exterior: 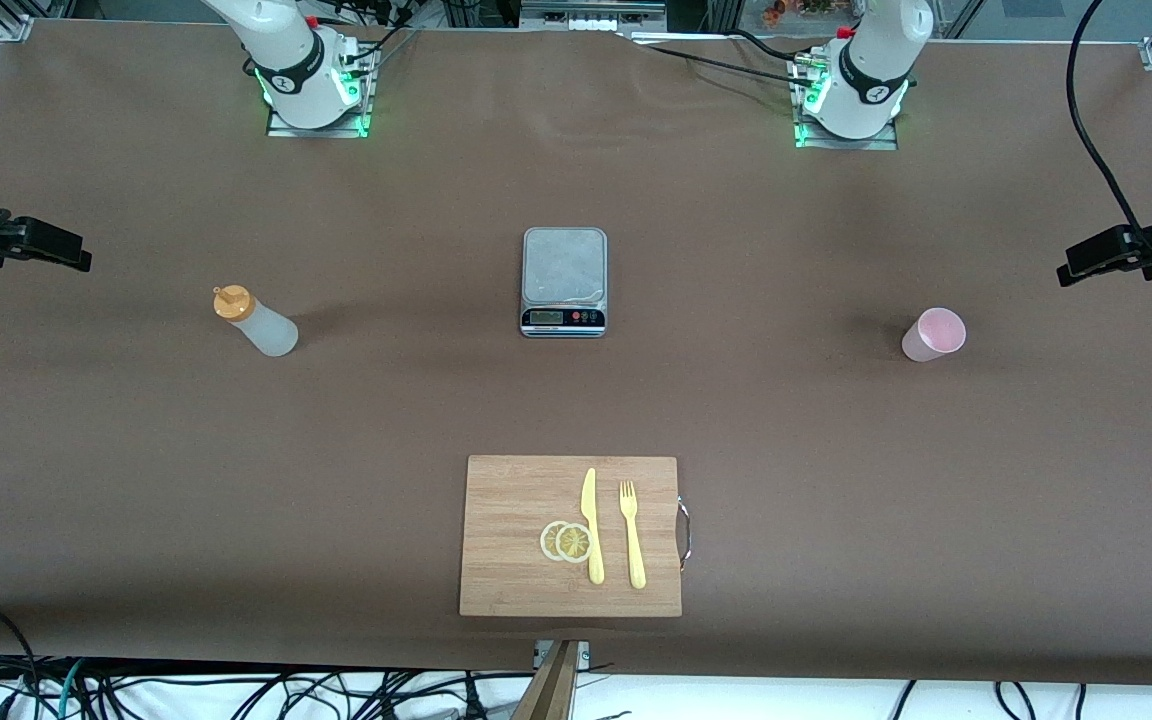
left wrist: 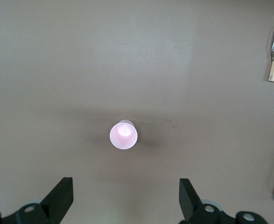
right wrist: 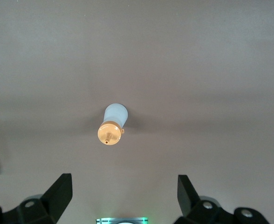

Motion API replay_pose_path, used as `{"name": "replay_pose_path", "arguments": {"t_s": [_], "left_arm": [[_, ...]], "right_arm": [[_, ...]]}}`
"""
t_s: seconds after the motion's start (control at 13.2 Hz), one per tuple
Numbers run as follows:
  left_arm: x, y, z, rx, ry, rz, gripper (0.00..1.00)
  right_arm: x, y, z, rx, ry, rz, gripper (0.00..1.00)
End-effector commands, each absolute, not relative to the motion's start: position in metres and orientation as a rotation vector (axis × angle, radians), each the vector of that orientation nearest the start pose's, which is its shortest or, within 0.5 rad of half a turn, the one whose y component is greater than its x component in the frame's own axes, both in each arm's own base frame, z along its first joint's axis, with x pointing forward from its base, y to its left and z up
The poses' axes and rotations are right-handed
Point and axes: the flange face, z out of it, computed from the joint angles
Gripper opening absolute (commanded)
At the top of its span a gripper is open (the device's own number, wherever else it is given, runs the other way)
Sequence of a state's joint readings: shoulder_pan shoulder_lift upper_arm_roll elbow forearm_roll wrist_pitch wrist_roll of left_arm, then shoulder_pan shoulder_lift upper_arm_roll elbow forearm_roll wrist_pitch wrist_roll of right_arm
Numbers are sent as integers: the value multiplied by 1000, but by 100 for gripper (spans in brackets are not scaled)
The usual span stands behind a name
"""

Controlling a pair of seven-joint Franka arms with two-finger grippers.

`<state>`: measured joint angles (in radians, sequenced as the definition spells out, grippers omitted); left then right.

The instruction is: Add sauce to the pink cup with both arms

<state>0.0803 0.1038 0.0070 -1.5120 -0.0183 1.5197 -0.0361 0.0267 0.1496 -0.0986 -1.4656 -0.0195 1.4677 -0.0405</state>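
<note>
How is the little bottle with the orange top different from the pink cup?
The sauce bottle is translucent whitish with an orange nozzle cap; the pink cup is pale pink all over. The sauce bottle is closed by its cap, the pink cup is open at its round rim. The sauce bottle looks taller than the pink cup. The sauce bottle stands toward the right arm's end, the pink cup toward the left arm's. Both stand upright, untouched.

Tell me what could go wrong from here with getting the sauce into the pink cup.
1. The sauce bottle is narrow and stands free on the table; an off-centre close by the open right gripper above it could tip it.
2. The pink cup looks light with a small mouth; the open left gripper could knock it, or the pour could miss.
3. Bottle and cup sit at the table's two ends with the scale between them, so both arms may crowd the middle.
</note>
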Motion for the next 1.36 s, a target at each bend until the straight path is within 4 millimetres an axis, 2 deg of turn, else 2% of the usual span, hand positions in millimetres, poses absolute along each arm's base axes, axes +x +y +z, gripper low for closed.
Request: {"name": "replay_pose_path", "arguments": {"t_s": [0.0, 0.53, 1.29], "left_arm": [[577, 49, 595, -3176, -207, 140, 100], [579, 50, 592, -3169, -219, 142, 100], [568, 52, 563, -3158, -225, 244, 100]], "right_arm": [[590, -43, 584, -3164, 50, 223, 100], [590, -43, 584, -3164, 50, 223, 100], [590, -44, 584, -3164, 52, 226, 100]]}}
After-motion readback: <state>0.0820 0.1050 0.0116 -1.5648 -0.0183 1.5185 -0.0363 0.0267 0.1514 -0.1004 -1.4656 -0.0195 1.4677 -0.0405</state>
